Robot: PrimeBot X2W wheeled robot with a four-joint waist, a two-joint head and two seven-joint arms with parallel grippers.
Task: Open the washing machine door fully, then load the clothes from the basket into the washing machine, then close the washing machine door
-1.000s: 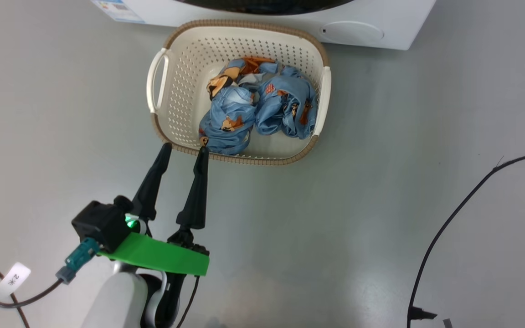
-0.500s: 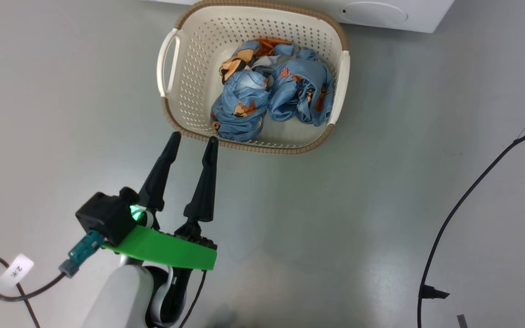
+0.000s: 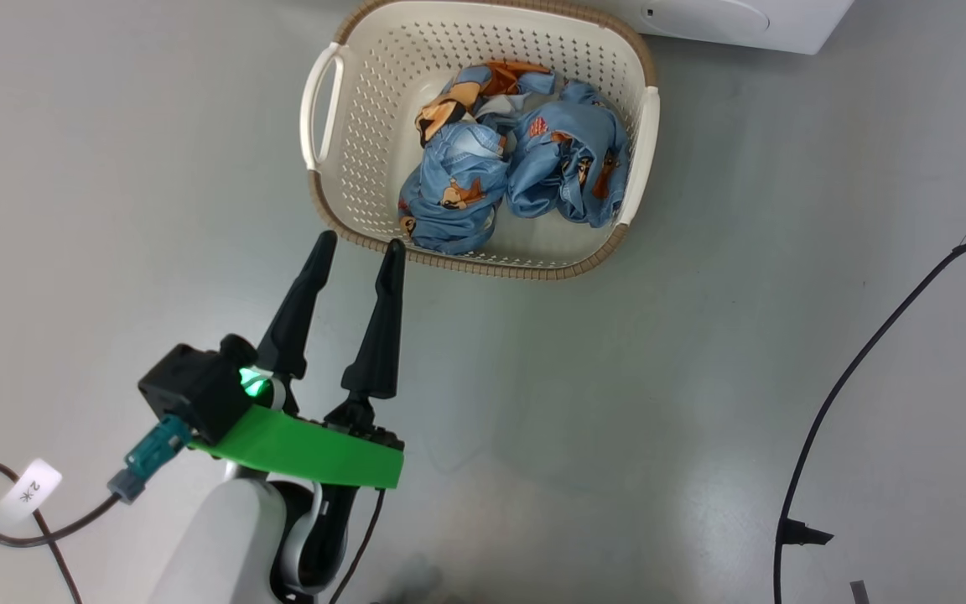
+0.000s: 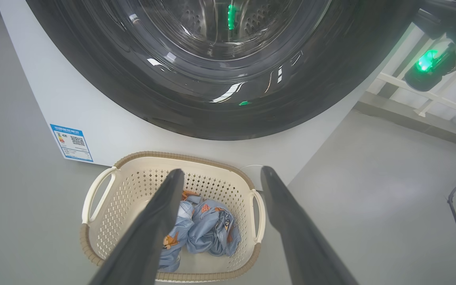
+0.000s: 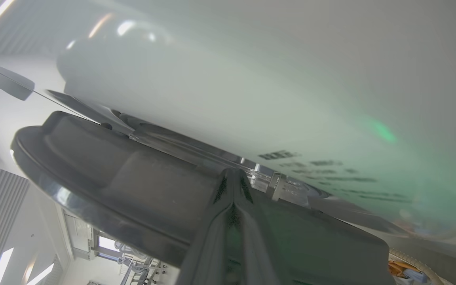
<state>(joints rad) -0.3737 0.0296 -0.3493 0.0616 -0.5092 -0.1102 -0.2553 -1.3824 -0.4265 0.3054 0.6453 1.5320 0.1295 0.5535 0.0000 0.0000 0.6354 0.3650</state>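
Grey floor (image 3: pixel 617 419) — washing machine (image 4: pixel 93 118), QR label (image 4: pixel 71 142); tag (image 3: pixel 33 495) "2米".

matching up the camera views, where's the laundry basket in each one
head view: basket at top centre.
left wrist view: basket at bottom centre, below the washer door.
right wrist view: rim sliver, bottom right corner.
shared landmark: blue clothes inside it.

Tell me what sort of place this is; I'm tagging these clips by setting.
Probably a lab or test room set up for laundry: a front-loading washing machine on a bare grey floor, a basket of clothes before it, and a loose black cable.
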